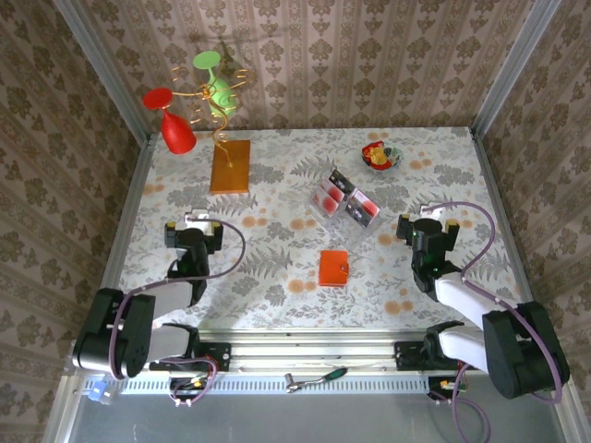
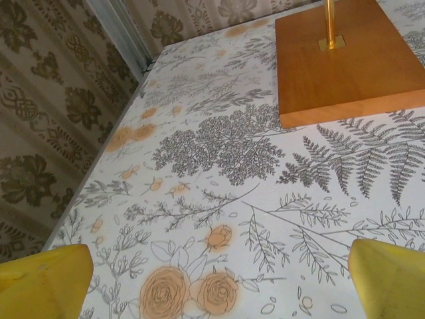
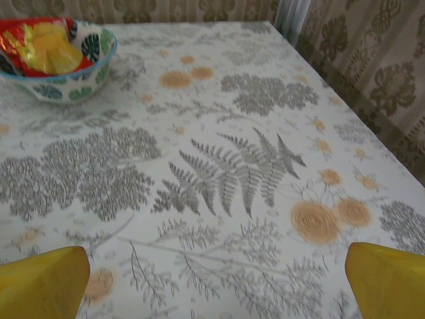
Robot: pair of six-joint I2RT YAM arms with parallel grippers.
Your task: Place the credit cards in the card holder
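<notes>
My left gripper (image 1: 196, 220) hangs over the left side of the table (image 1: 277, 249), spread wide with nothing between the jaws. In its wrist view the yellow fingers (image 2: 40, 282) are blunt, matte wedges, cut off by the bottom corners. The table wears a smooth cloth printed with grey ferns and orange roses.

Ahead of that gripper lies the board (image 1: 230, 166), a flat rectangle of glossy orange-brown wood with square edges. Its far end is cut off in the wrist view. A thin brass rod (image 1: 222, 138) rises from it and curls into wire arms that carry a red glass (image 1: 174, 127) and a green glass (image 1: 214, 81), both shiny. I can't make out how they hook on.

Near the middle, on my side, the card holder (image 1: 333, 268) lies flat and closed on the cloth, a small orange square. A speck on its right edge is too small to identify. Just beyond it, not touching, sits the tray (image 1: 317, 214), clear plastic and set at an angle. The cards (image 1: 328, 197) are in it, red and white with black bands. I can't count them, and their print is too small to read.

Further right, toward the back, is the bowl (image 1: 380, 157), round and white with green leaf prints, holding crinkly red and yellow wrappers. Its left part is cut off in the right wrist view.

My right gripper (image 1: 427, 220) hangs over the right side, likewise wide open and empty, its yellow fingers (image 3: 382, 279) in the bottom corners.
</notes>
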